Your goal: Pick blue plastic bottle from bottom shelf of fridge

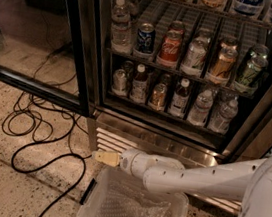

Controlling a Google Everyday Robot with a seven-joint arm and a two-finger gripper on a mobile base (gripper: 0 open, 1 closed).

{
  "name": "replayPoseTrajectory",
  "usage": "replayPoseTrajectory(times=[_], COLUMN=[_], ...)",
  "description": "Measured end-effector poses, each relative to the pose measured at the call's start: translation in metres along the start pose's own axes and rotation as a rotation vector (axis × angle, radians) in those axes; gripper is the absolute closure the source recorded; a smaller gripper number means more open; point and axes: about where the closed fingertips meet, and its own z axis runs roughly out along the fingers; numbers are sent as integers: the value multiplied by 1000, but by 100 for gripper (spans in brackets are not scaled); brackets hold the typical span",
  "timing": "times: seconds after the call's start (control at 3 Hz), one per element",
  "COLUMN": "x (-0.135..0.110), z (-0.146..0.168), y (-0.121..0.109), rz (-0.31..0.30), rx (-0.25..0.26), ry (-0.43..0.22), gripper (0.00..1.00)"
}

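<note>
The fridge [96, 49] stands with its glass door [31, 30] swung open to the left. On the bottom shelf [165, 112] a slim dark bottle with a white cap and a pale label stands second from the left. A similar white-capped bottle [180, 97] stands further right. My gripper [105, 157] points left, low in front of the base grille [136, 143]. It is well below the shelf, apart from the bottle, and holds nothing.
Cans [158, 96] and clear water bottles [211, 110] share the bottom shelf. Soda cans [171, 47] fill the rack above. A clear plastic bin [132, 208] sits on the floor under my arm. Black cables [37, 127] loop across the floor at left.
</note>
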Motion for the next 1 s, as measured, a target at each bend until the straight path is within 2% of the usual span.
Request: replayPoseTrajectory(times=[0.33, 0.67, 1.0], x=[0, -7, -11], z=[0, 5, 33], y=[0, -5, -4], rz=[0, -16, -107], rx=[0, 27, 76], ry=[0, -35, -89], gripper=[0, 0, 0])
